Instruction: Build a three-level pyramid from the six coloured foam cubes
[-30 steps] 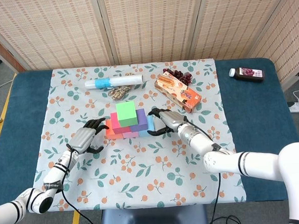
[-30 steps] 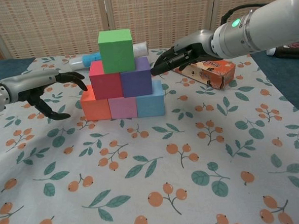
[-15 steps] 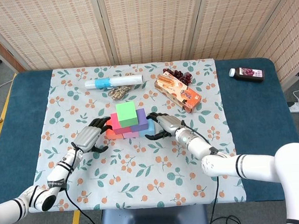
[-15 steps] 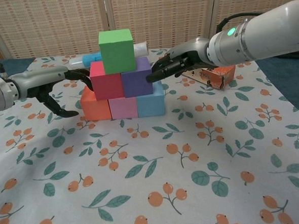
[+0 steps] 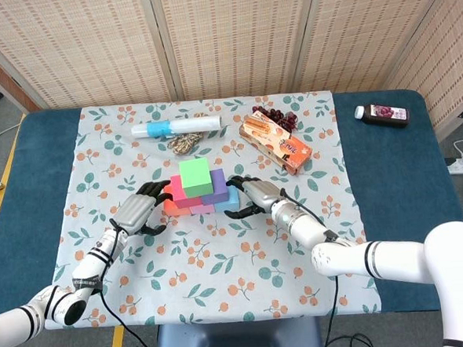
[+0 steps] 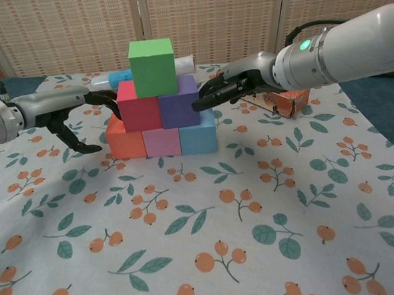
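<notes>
While matte foam cubes sit stacked | left hand released | right hand released

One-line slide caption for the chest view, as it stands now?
Six-cube foam pyramid, green cube on top, flanked by the left hand and right hand, both holding nothing.

The cube pyramid stands between my hands: left hand beside its left flank, right hand at its right. A box lies behind my right hand.
</notes>
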Controlling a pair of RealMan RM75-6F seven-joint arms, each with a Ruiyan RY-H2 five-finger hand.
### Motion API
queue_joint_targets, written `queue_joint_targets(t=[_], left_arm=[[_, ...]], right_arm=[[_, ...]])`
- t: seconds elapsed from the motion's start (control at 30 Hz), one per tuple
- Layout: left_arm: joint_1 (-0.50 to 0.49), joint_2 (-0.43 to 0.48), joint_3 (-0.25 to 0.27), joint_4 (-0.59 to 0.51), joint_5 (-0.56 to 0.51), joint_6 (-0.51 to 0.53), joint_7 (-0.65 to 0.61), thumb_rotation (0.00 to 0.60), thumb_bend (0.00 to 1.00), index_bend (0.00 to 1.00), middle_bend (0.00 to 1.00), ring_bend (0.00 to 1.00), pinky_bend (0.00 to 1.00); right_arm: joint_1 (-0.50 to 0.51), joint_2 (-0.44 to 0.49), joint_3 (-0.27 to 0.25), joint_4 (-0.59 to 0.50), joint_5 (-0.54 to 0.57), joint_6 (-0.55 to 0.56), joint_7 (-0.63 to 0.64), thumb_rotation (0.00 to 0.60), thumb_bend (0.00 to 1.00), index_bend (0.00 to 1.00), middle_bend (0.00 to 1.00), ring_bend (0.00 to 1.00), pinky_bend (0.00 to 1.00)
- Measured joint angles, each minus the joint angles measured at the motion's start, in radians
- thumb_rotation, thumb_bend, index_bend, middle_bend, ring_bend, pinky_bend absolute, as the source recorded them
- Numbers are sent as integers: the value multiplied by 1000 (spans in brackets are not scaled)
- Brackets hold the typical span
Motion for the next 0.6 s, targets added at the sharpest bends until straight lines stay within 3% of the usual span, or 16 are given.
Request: queue_joint_targets(t=[0.6], left_arm=[[6,7,5,2,-3,6,-4,600,293,222,0,0,0]], right_arm=[[-8,18,0,-23,9,19,-10,267,0,96,0,0,0]])
